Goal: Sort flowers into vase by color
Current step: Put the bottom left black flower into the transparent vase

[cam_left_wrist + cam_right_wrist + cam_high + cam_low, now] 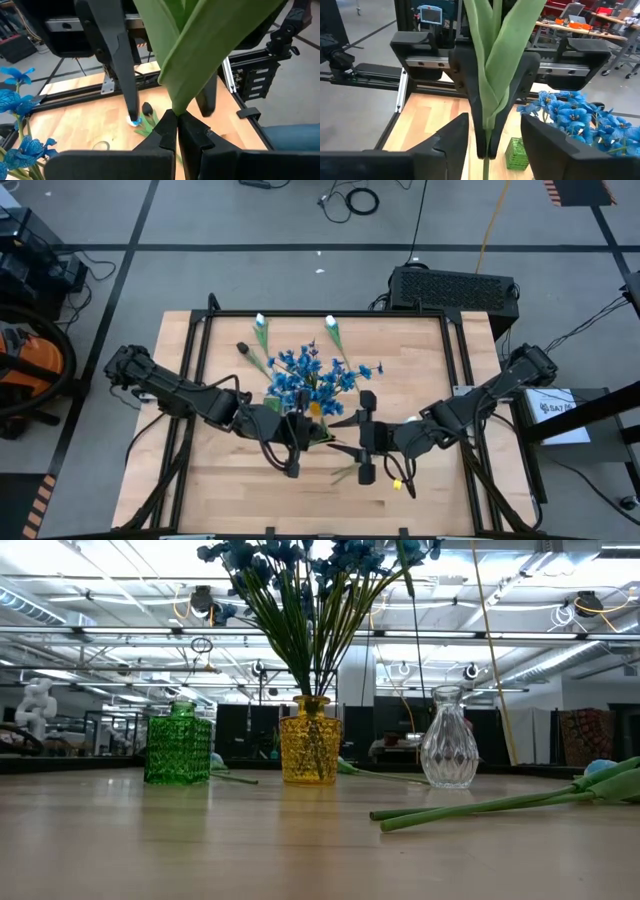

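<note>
So the left gripper (176,120) has its jaws pinched all the way down on a long leafy green stem (495,60) of an artificial flower, holding it in the air between the two arms. The right gripper (492,131) is nose to nose with it, jaws about half open on either side of the same stem and gripping nothing, a gap showing on both sides. To me this looks like a handover, and that's where I'm nervous: if the left lets go before the right has really bitten, the stem just drops. The broad folded leaves also sit just beyond the tips of the right jaws, so it could clamp soft leaf instead of stalk and the flower would swivel or slide out. I can't see this flower's head in any view, so I can't tell its colour, which matters for picking the vase. Just past the jaws, down on the wooden table (200,470), are the yellow faceted glass vase (310,752) stuffed with bushy blue fabric flowers (310,375), a green textured square glass vase (178,748) and a clear bulbous glass vase (448,750), both looking empty. A careless swing could clip that blue bunch. Farther out from the jaws, two pale white tulip buds (261,322) and a small dark bud (241,348) lie loose.
</note>
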Controlling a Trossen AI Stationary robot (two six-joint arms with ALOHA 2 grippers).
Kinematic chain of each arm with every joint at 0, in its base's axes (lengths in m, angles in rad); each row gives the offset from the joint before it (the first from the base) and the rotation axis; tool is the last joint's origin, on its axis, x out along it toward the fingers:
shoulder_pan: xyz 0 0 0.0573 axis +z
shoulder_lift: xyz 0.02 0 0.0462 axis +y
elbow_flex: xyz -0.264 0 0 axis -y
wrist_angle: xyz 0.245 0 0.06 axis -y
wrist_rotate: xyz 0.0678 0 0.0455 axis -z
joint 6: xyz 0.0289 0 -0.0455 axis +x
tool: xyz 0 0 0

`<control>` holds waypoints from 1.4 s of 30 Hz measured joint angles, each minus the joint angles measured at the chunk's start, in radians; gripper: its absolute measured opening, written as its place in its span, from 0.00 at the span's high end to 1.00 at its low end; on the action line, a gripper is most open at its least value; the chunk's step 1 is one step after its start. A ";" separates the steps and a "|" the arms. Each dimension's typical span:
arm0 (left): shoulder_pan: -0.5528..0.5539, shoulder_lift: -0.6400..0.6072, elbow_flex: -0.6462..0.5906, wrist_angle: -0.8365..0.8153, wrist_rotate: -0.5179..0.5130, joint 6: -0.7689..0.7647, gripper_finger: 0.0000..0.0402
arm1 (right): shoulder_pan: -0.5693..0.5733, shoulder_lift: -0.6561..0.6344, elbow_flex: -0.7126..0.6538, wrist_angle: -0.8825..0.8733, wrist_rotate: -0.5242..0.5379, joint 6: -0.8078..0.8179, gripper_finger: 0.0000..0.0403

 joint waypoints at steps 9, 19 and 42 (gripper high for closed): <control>0.000 0.000 0.000 -0.005 0.000 0.000 0.98 | -0.015 0.000 0.000 0.026 -0.048 0.004 0.77; 0.001 0.000 0.001 -0.001 -0.005 -0.001 0.98 | -0.014 0.000 0.000 0.024 -0.050 -0.013 0.97; -0.124 -0.092 0.001 -0.214 -0.123 -0.027 0.87 | 0.133 -0.154 -0.023 -0.131 0.142 -0.015 0.99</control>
